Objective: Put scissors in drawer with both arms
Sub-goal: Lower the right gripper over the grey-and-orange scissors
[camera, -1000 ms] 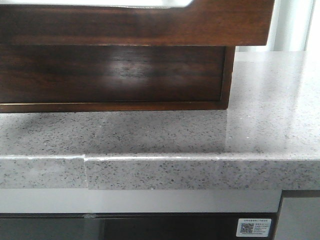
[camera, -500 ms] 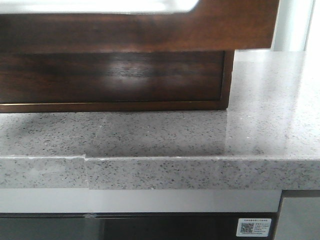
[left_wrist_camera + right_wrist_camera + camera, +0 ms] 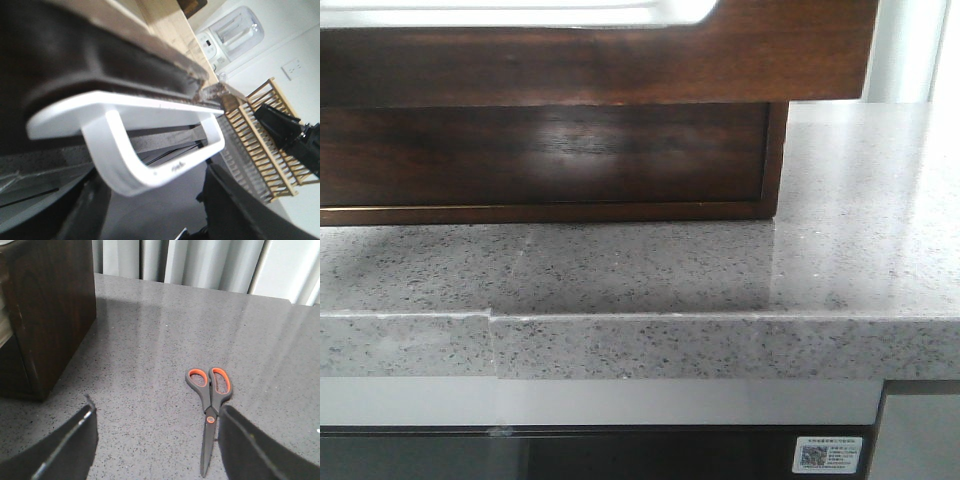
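Note:
The drawer (image 3: pixel 620 60), glossy dark brown wood grain with a white rounded-corner area (image 3: pixel 520 12) along its top edge, stands out from the cabinet (image 3: pixel 550 150) toward the camera. In the left wrist view my left gripper (image 3: pixel 160 215) is open, its dark fingers either side of the drawer's white loop handle (image 3: pixel 150 177), just below it. The scissors (image 3: pixel 209 400), grey with orange-lined handles, lie closed on the grey counter (image 3: pixel 150 340) right of the cabinet. My right gripper (image 3: pixel 157 440) is open above the counter, the scissors' blades close to its right finger (image 3: pixel 260 450). Neither gripper shows in the front view.
The speckled grey counter's front edge (image 3: pixel 720 345) runs across the front view. The cabinet's side wall (image 3: pixel 50 310) stands left of the scissors. A wooden dish rack (image 3: pixel 265 145) and a white appliance (image 3: pixel 230 35) sit beyond the drawer. Curtains (image 3: pixel 200 260) hang behind the counter.
The drawer front has come a little farther out toward the camera and sits slightly lower and larger in the front view; most of the shift happened in the first half second.

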Motion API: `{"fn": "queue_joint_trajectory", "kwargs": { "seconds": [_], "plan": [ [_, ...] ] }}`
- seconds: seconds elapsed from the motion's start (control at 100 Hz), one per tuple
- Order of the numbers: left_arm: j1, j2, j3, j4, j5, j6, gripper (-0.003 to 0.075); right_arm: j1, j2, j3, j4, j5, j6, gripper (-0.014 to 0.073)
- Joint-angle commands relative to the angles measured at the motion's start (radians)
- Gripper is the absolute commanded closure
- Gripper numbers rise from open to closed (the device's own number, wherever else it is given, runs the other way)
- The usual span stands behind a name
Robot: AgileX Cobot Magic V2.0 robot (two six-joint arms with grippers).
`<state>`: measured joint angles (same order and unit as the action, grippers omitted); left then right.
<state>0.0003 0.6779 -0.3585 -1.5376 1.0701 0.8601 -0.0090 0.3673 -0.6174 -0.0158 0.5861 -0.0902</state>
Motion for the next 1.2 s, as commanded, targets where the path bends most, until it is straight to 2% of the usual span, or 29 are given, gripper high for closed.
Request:
{"fn": "queue_joint_trajectory", "kwargs": {
  "seconds": [0.0,0.13,0.3,0.41,0.55,0.65,0.78,0.97,1.19],
  "plan": [
    [0.0,-0.035,-0.043,-0.006,0.035,-0.044,0.0338,0.0,0.017,-0.036,-0.009,-0.077,0.001,0.0132],
    [0.0,-0.113,-0.087,0.167,-0.009,-0.141,0.0338,0.0,0.017,-0.036,-0.025,-0.073,0.001,0.0132],
    [0.0,-0.225,-0.24,0.603,-0.044,-0.377,0.0339,0.0,0.051,-0.066,-0.029,0.027,0.012,0.0132],
    [-0.006,-0.271,-0.35,0.901,-0.044,-0.493,0.0344,0.0,0.141,-0.119,-0.115,0.132,0.101,0.0132],
    [-0.062,-0.267,-0.434,1.149,-0.071,-0.549,0.0344,0.0,0.283,-0.186,-0.248,0.24,0.237,0.0133],
    [-0.12,-0.267,-0.441,1.221,-0.131,-0.564,0.0345,-0.006,0.383,-0.226,-0.25,0.281,0.272,0.0133],
    [-0.166,-0.267,-0.441,1.238,-0.213,-0.564,0.0345,-0.039,0.518,-0.281,-0.229,0.306,0.275,0.0133],
    [-0.169,-0.267,-0.437,1.246,-0.266,-0.564,0.0355,-0.161,0.702,-0.352,-0.171,0.314,0.253,0.0133],
    [-0.169,-0.267,-0.416,1.246,-0.28,-0.564,0.0355,-0.27,0.919,-0.453,0.007,0.365,0.062,0.0133]
  ]
}}
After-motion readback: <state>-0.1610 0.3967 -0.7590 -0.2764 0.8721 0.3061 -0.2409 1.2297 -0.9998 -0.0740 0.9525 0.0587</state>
